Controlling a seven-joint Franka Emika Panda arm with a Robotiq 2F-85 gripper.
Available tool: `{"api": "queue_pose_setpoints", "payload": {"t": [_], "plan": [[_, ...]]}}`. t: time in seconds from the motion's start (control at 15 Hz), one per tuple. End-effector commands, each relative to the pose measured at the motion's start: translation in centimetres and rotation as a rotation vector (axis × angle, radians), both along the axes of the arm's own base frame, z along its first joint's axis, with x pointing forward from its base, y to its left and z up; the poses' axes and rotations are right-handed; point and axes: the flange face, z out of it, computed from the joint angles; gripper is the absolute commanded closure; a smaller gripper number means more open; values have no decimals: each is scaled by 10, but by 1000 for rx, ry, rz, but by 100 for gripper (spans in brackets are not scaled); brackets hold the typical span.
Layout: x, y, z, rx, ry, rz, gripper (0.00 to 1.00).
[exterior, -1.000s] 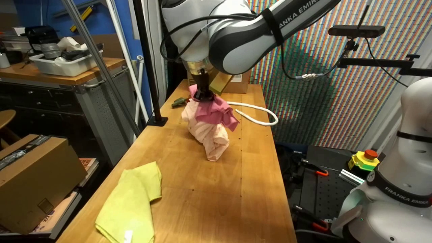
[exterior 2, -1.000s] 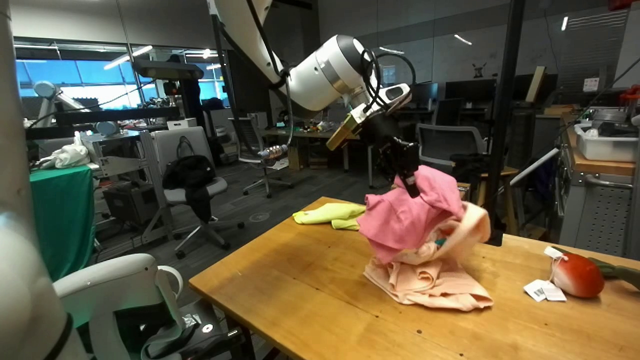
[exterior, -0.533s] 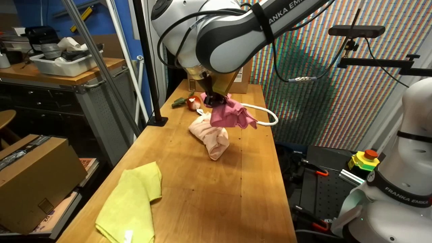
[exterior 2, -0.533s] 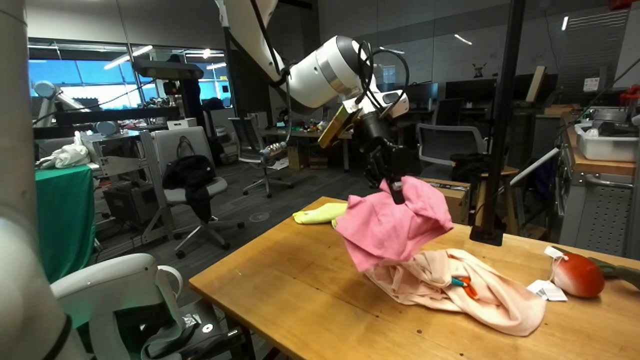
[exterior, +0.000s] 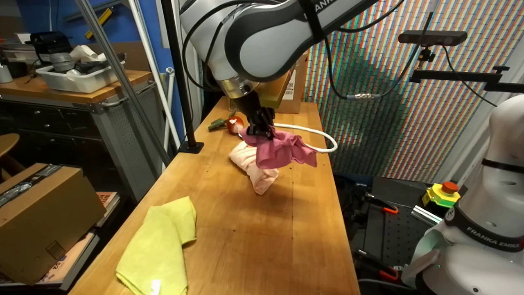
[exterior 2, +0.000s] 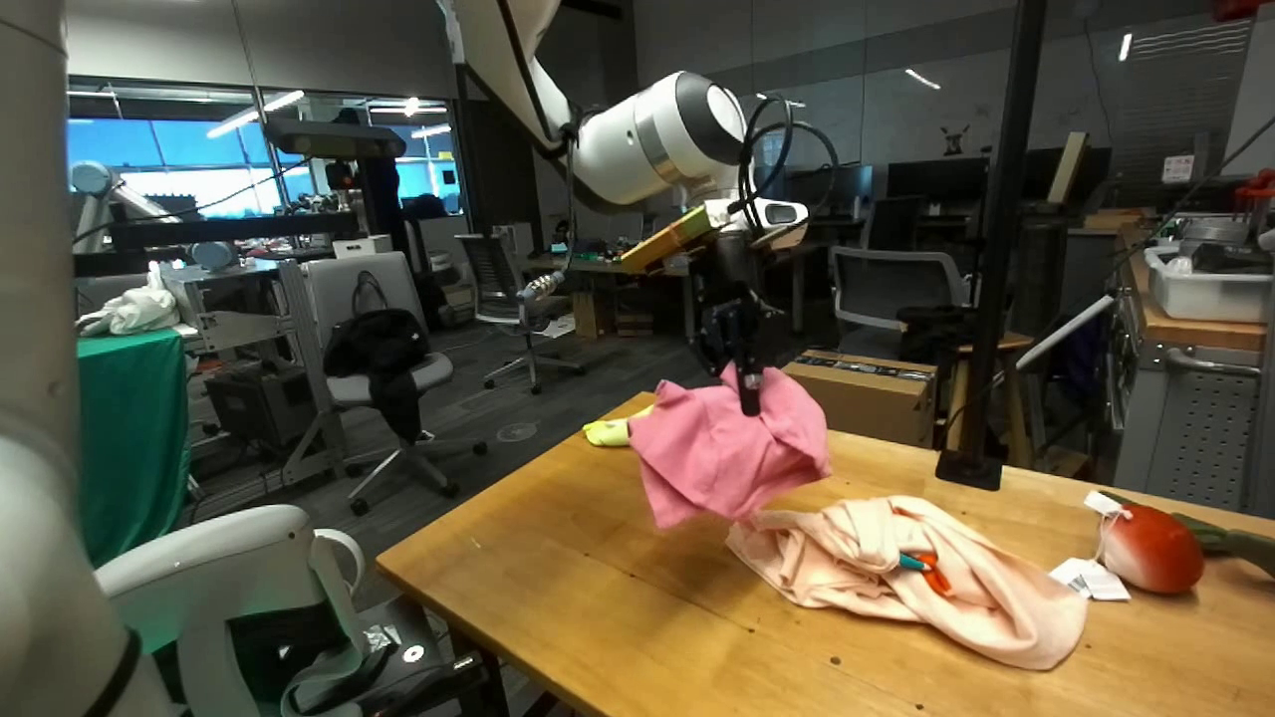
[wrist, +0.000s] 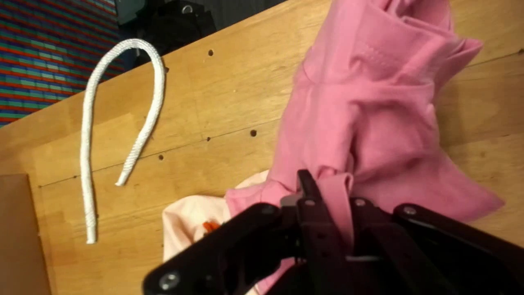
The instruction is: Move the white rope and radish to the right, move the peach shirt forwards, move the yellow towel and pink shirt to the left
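Wrist view: gripper [wrist: 330, 190] pinched tight on pink shirt [wrist: 360, 123], cloth hanging over table [exterior 2: 618, 588] near peach shirt [exterior 2: 867, 563]. Likely step: pink shirt leftward; next calls for carry toward yellow towel [exterior: 157, 250], release.

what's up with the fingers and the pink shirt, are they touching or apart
Touching: the wrist view shows a fold of the pink shirt pinched between the fingers.
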Motion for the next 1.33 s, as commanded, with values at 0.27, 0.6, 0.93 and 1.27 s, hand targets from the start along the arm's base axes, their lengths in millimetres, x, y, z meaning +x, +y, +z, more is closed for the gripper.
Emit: {"api": "queue_pose_setpoints", "payload": {"t": [0.27, 0.6, 0.93, 1.27], "plan": [[-5, 6, 3, 355, 181, 130, 98], [-14, 10, -16, 617, 269, 151, 98], [-31, 32, -35, 684, 307, 174, 98], [-71, 83, -54, 575, 319, 311, 98]]}}
